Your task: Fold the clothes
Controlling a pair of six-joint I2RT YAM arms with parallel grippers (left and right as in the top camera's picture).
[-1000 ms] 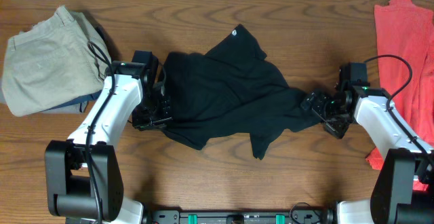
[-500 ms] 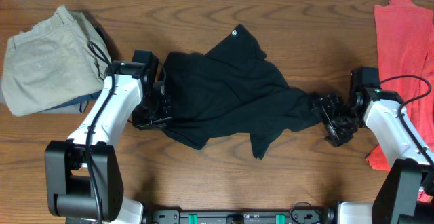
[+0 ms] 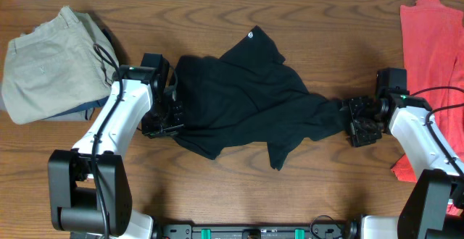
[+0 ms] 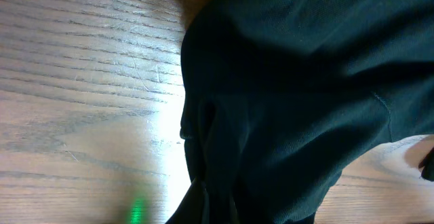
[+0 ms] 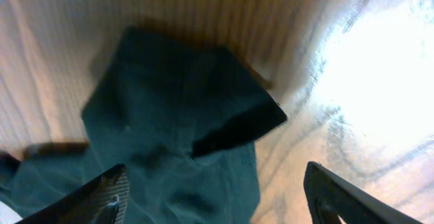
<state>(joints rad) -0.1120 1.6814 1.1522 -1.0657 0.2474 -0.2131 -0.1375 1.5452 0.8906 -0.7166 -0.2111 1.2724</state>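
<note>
The black shirt [image 3: 239, 94] lies crumpled across the middle of the table, with a small white logo mark [image 3: 251, 34] near its far edge. My left gripper [image 3: 161, 123] is at its left edge, shut on bunched black fabric [image 4: 291, 95] that gathers toward the jaws. My right gripper [image 3: 355, 123] is at the shirt's stretched right end, open. In the right wrist view its two fingers [image 5: 213, 173] stand wide apart over the shirt's tip [image 5: 176, 122], which lies flat on the wood. Khaki trousers [image 3: 51, 58] lie at the far left. A coral-red garment [image 3: 435, 51] lies at the far right.
The wooden table [image 3: 319, 195] shows bare wood in front of the shirt. The khaki trousers lie on a dark blue piece of cloth [image 3: 83, 110]. The right arm's cable [image 3: 435, 72] runs over the coral-red garment.
My right gripper moved to the right, open over the shirt's right end, and turned. The left arm has not moved.
</note>
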